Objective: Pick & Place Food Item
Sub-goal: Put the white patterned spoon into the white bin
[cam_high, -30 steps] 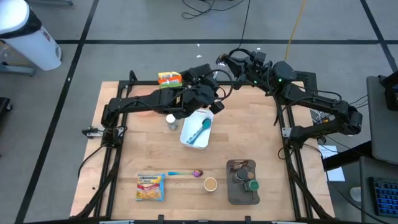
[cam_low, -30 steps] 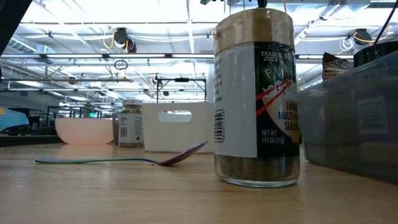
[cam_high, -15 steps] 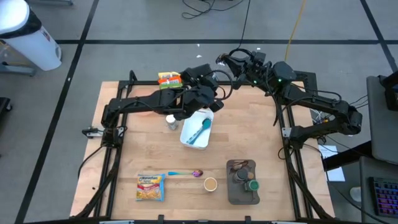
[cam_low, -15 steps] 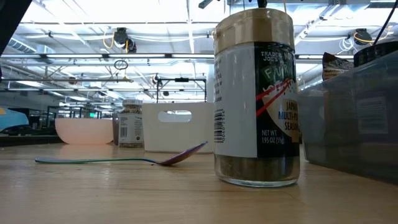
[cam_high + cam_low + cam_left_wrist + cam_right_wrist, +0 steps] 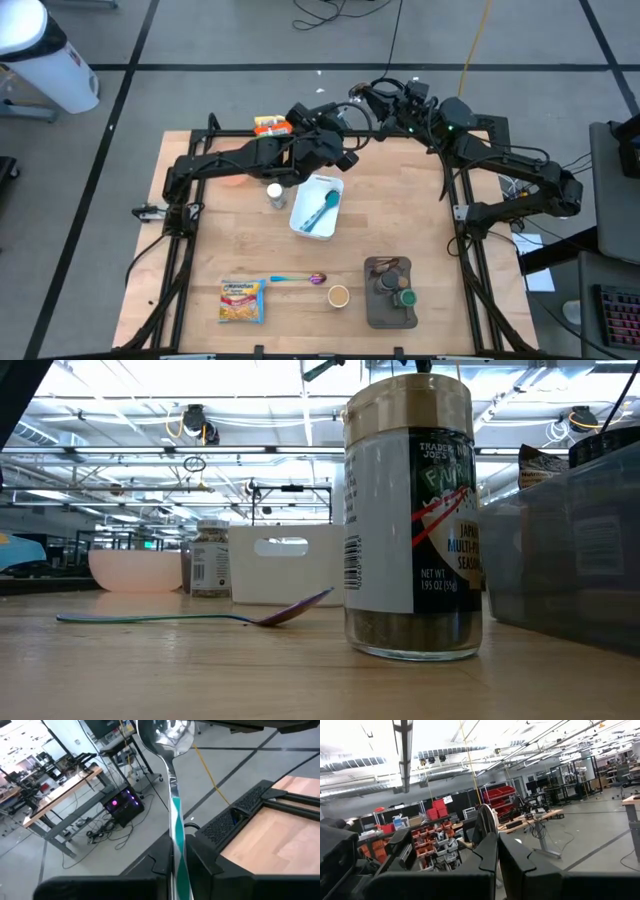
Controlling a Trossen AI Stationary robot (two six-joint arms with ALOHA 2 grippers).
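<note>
My left jaws are pressed onto the handle of a spoon [image 5: 170, 780], pinching it between both fingers [image 5: 200, 862]. Its teal handle runs up out of the grip to a shiny metal bowl, held in the air past the back edge of the desk [image 5: 400, 220], with floor and cables behind it. My right jaws are pressed together on a spoon, raised beyond the back edge, close to the left ones.

Of the food, an orange packet [image 5: 268, 125] lies at the back edge, just beside my left arm. A yellow noodle packet [image 5: 241, 300] lies flat near the front edge, well apart from both arms.

Below my left arm sits a white tub [image 5: 300, 222] with a teal utensil [image 5: 320, 210] lying in it. A small spice jar [image 5: 274, 195] stands just beside the tub, and a pink bowl [image 5: 232, 180] is partly hidden under the arm. Near the front, a thin spoon with a purple bowl [image 5: 295, 278] lies between the noodle packet and a seasoning jar with a tan lid [image 5: 338, 295]. A dark tray [image 5: 372, 312] holding small items stands just beside that jar.

The right half of the light wooden top is bare boards, open between the tub and the right arm's base. Around it are a grey floor with black tape lines, workbenches and shelving.
</note>
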